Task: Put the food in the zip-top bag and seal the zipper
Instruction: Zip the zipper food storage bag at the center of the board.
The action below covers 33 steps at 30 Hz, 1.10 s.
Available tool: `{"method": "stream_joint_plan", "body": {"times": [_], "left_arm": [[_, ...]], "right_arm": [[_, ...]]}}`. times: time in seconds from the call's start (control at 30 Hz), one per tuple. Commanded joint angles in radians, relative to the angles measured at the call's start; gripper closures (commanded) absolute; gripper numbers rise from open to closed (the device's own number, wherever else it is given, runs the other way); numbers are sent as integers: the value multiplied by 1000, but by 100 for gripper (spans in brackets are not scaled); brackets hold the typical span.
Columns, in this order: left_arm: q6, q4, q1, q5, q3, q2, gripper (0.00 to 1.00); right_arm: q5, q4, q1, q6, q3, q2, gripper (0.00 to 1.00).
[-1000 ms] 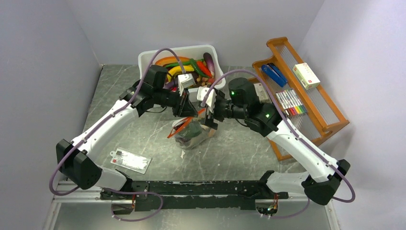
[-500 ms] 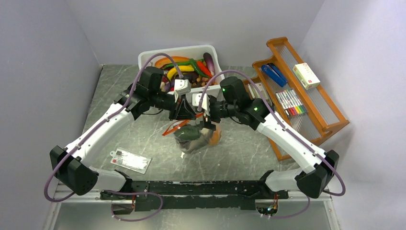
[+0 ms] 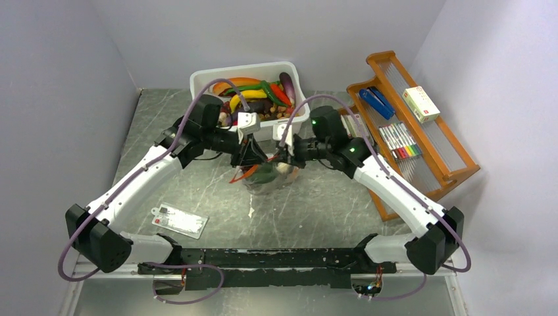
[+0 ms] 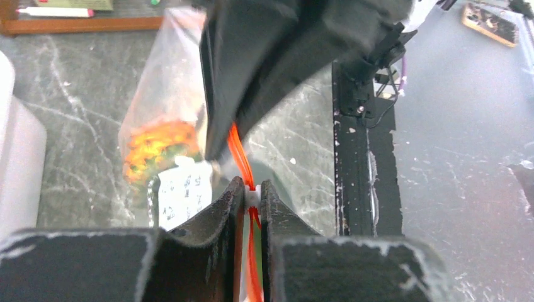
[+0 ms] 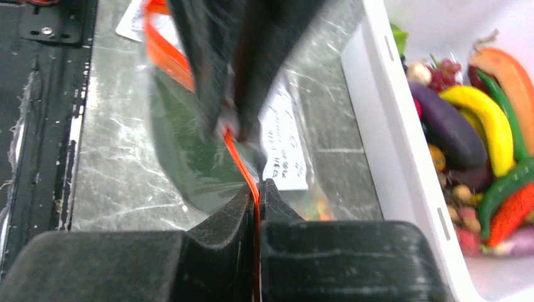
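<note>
The clear zip-top bag [image 3: 268, 179] hangs between my two grippers over the middle of the table. Through its plastic show the food, an orange pineapple [image 4: 154, 146] and a green piece [image 5: 189, 135], and a white label [image 4: 182, 194]. My left gripper [image 3: 253, 158] [image 4: 252, 186] is shut on the orange-red zipper [image 4: 239, 151] at a white bit of the strip. My right gripper [image 3: 284, 158] [image 5: 258, 186] faces it from the right, shut on the same zipper [image 5: 242, 160]. The two grippers nearly touch. No grape bunch can be made out inside the bag.
A white tub [image 3: 217, 78] full of toy vegetables stands just behind the grippers. A wooden rack [image 3: 454, 158] with pens and boxes lies at the right. A flat white card [image 3: 179, 220] lies at the front left, with a black rail [image 3: 263, 258] along the near edge.
My right gripper has closed on the zipper beside the left one. Both grippers and the bag have hardly shifted across the table.
</note>
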Motion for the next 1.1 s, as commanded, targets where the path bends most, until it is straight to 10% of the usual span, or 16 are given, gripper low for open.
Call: {"method": "stream_joint_plan", "body": {"times": [0.0, 1.07], "left_arm": [[12, -58, -5, 8, -48, -91, 93], [-42, -195, -4, -369, -131, -257, 93]], "right_arm": [[29, 173, -125, 97, -79, -86, 100], [57, 374, -316, 266, -201, -90, 100]]}}
